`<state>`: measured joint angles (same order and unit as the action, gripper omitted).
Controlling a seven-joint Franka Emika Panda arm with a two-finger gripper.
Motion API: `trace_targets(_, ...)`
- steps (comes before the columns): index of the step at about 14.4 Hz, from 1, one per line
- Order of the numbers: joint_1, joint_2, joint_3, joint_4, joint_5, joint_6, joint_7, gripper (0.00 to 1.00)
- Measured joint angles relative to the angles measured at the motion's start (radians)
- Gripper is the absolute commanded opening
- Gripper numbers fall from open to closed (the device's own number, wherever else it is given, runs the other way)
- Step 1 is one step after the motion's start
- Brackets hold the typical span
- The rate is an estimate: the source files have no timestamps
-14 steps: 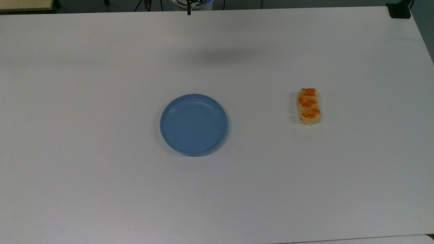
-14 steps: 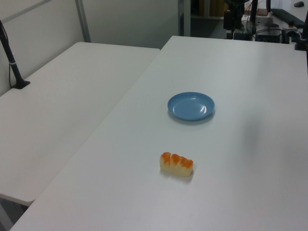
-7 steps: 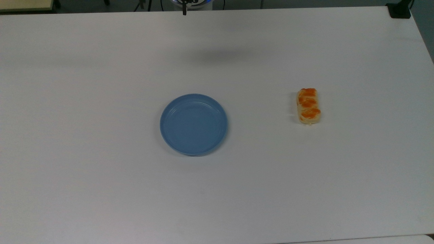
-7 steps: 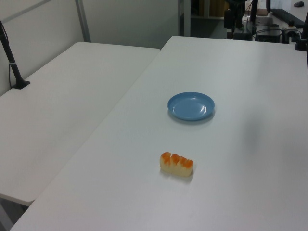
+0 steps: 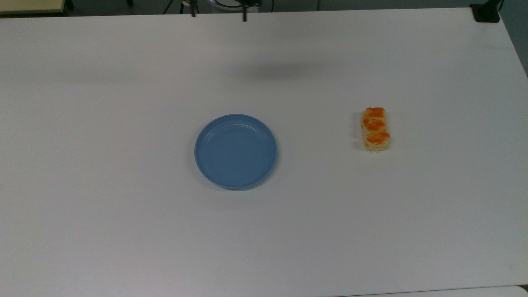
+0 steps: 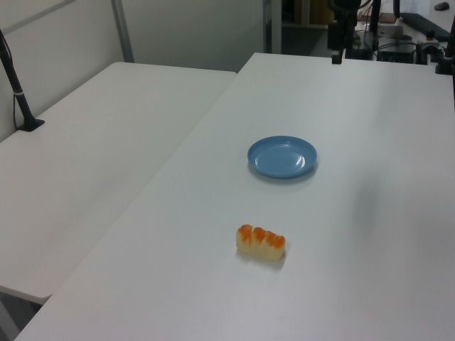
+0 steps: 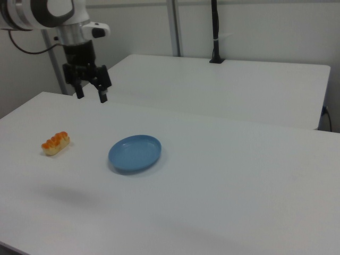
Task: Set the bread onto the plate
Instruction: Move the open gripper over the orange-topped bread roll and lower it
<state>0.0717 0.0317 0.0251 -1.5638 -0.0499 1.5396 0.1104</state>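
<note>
A: Since the fingers [image 7: 90, 95] hang spread and empty at the right view's upper left, what's the risk?
B: A skewed descent. The bread [image 7: 56, 143] lies left of centre; the plate [image 7: 135, 153] sits mid-frame, well apart, and a nudge could roll it along the bench [image 7: 239, 180]

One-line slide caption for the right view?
Open gripper hovers above the table's far edge; bread lies beside the empty blue plate.
</note>
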Motion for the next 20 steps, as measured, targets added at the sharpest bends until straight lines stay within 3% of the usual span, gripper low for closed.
trace_targets(5,0.138,0.048,0.007,-0.002,0.017,0.078,0.112,1.00)
trace_targets(11,0.321,0.225,0.010,-0.014,0.020,0.280,0.365,1.00)
trace_targets(16,0.404,0.386,0.011,-0.015,0.020,0.502,0.445,1.00)
trace_targets(20,0.451,0.459,0.011,-0.014,0.019,0.560,0.446,1.00)
